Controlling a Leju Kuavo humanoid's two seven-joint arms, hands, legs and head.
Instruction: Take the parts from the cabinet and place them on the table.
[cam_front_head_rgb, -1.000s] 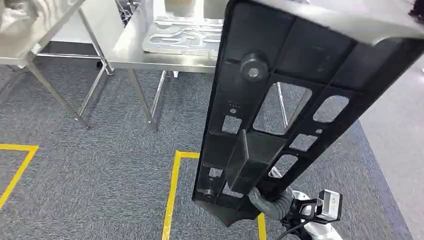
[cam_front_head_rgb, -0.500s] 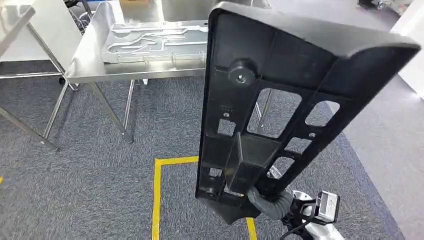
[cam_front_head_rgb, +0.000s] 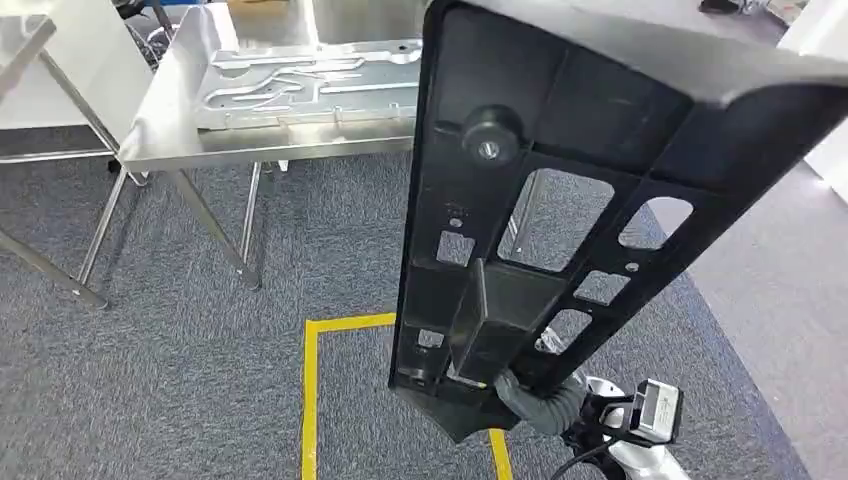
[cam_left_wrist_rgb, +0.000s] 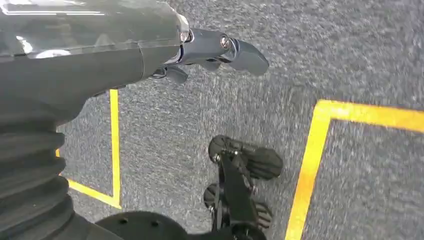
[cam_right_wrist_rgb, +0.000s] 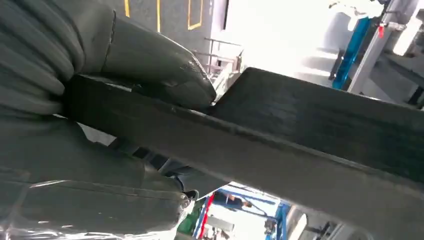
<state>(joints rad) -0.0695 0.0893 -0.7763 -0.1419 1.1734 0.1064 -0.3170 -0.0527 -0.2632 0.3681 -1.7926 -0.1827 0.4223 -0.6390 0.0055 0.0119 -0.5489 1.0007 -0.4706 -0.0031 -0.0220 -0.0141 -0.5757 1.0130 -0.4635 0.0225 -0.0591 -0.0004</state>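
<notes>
A large black plastic part, a ribbed panel with several cut-outs and a round boss, stands upright close in front of me in the head view. My right hand grips its lower end from below, mostly hidden behind the panel. In the right wrist view the thick grey thumb presses on the part's edge. My left hand hangs over the carpet and holds nothing, its fingers loosely apart.
A steel table stands ahead on the left with a stamped silver plate lying on it. A second steel table is at the far left. Yellow tape marks a box on the grey carpet.
The whole view has shifted as I turned and moved: the steel table now lies further left and nearer. The black part stays in my right hand at the same pose.
</notes>
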